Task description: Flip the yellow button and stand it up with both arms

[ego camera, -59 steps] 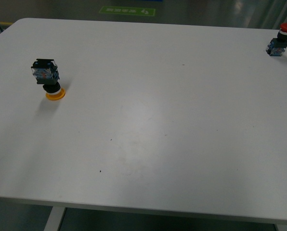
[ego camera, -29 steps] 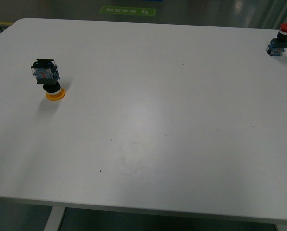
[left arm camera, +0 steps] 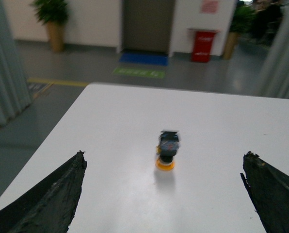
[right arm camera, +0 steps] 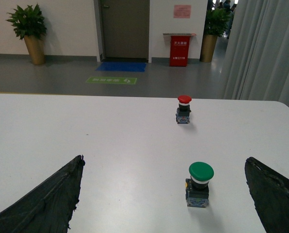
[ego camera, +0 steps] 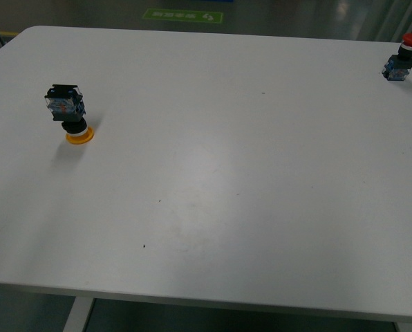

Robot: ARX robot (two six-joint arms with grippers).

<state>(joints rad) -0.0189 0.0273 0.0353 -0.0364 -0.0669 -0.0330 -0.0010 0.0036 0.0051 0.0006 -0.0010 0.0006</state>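
The yellow button rests upside down on the white table at the left, its yellow-orange cap on the surface and its black-and-blue body on top. In the left wrist view the yellow button sits ahead of my open left gripper, centred between the two dark fingertips and well apart from them. My right gripper is open too, with nothing held. Neither arm shows in the front view.
A red-capped switch stands upright at the table's far right corner, seen too as the red-capped switch in the right wrist view. A green-capped switch stands upright nearer the right gripper. The table's front edge lies close.
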